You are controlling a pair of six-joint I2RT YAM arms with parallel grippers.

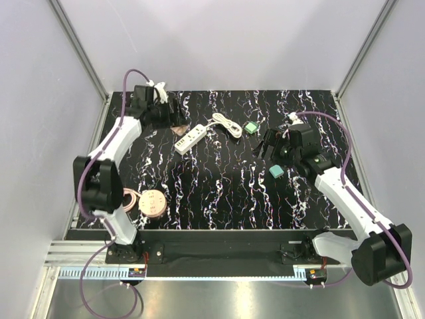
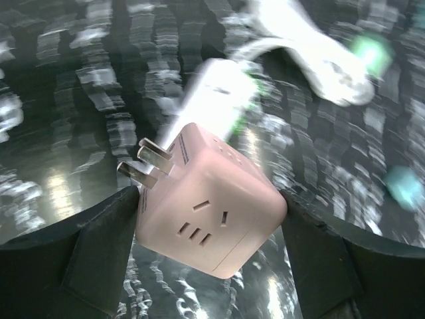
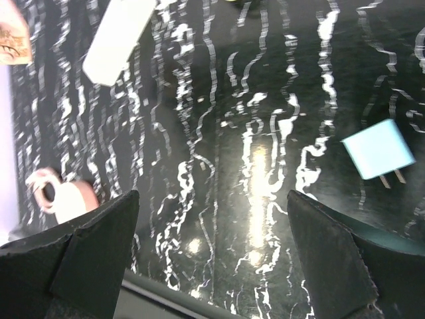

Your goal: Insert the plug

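Observation:
A pink cube plug (image 2: pixel 209 212) with metal prongs (image 2: pixel 146 166) at its upper left sits tilted between the dark fingers (image 2: pixel 99 259) of my left gripper (image 2: pixel 209 242), which is shut on it, both sides touching. In the top view this gripper (image 1: pixel 174 123) is at the back left, just left of the white power strip (image 1: pixel 189 139). The strip shows as a blurred white shape (image 2: pixel 212 93) right beyond the cube. My right gripper (image 1: pixel 265 147) hangs open over bare table (image 3: pixel 212 246), with nothing between its fingers.
The strip's white cord and plug (image 1: pixel 226 124) lie coiled behind it, next to a green cube (image 1: pixel 250 127). A teal plug (image 1: pixel 276 171) lies beside my right gripper (image 3: pixel 378 149). A round pink reel (image 1: pixel 153 203) sits at the front left.

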